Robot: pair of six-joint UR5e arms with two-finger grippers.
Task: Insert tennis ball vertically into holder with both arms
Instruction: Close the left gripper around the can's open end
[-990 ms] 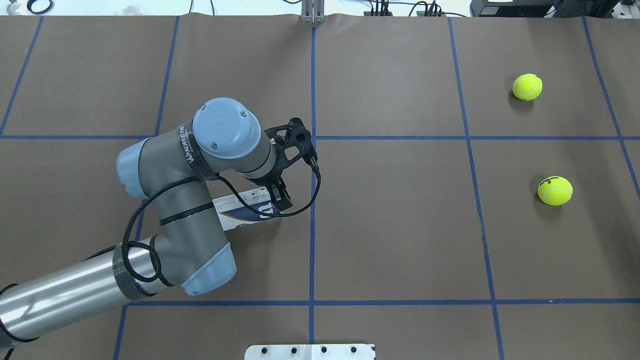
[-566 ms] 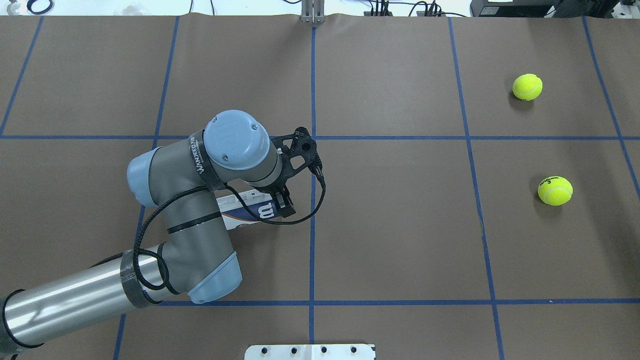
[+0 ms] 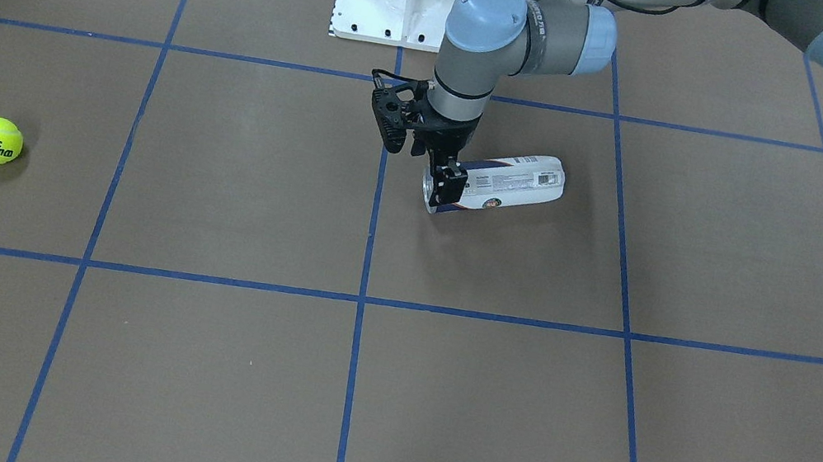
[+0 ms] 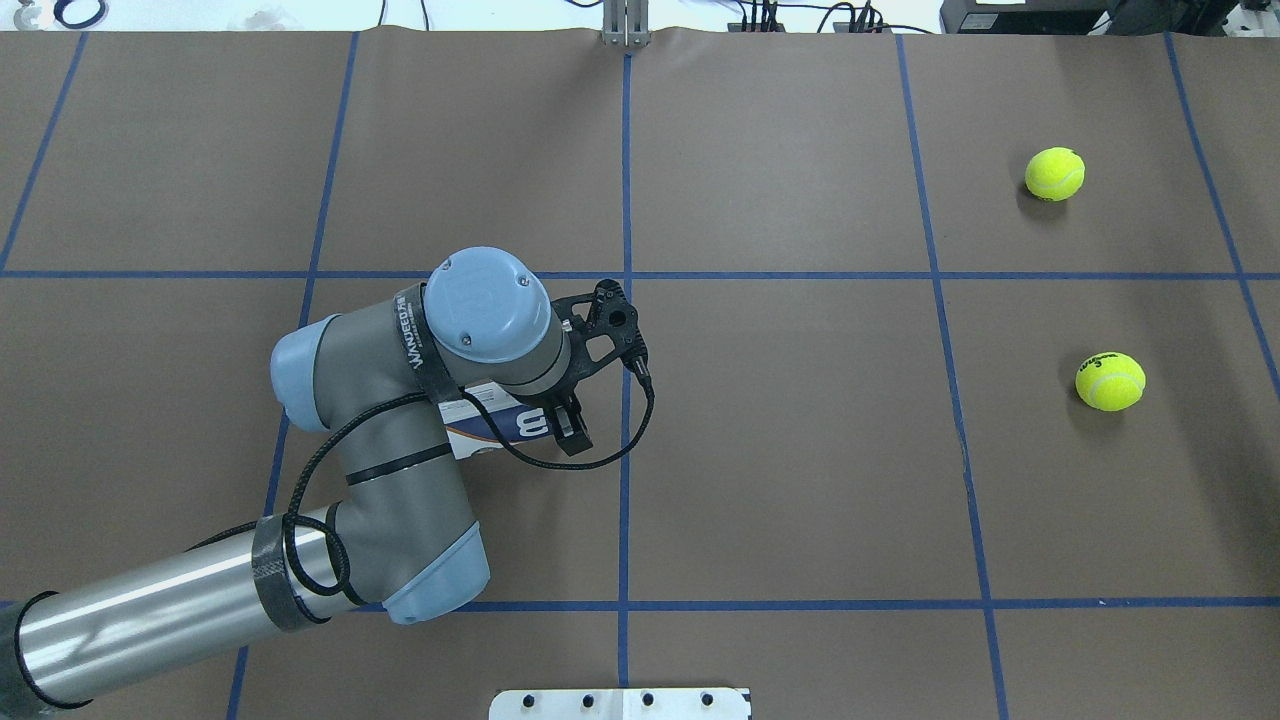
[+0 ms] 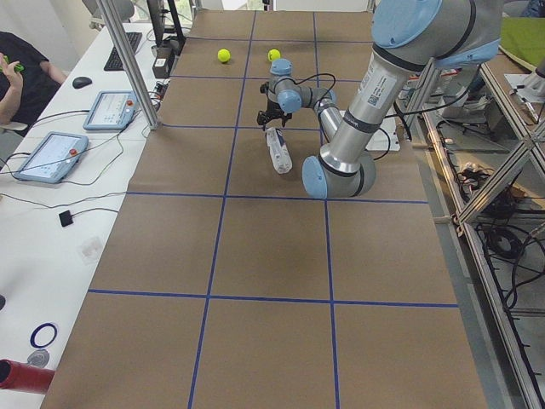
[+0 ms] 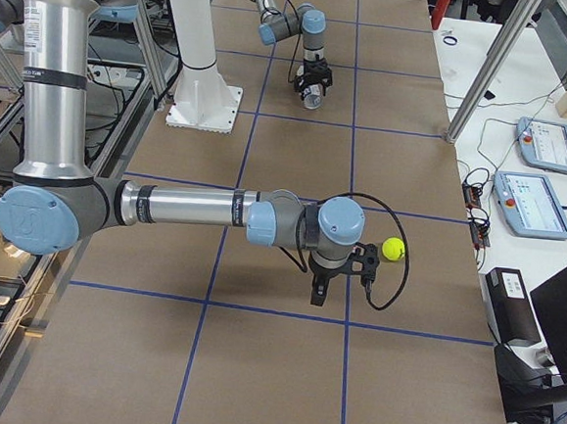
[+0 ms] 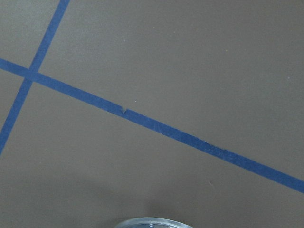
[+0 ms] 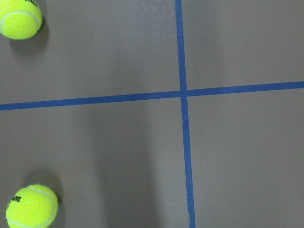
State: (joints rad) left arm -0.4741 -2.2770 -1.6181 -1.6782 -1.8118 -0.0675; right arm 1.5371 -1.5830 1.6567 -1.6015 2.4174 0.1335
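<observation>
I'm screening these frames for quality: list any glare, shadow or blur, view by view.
Overhead: a glare streak runs along the silver tube of the left arm. Front-facing: even light, with a soft shadow beside the holder. Left wrist: the holder's rim at the bottom edge is blurred. Right wrist: a broad soft shadow crosses the table; the balls are sharp.

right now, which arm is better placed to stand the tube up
Left. The left gripper is down at the mouth end of the holder, which lies on its side. The right gripper hangs far off, near a tennis ball, so it probably suits the ball better.
</observation>
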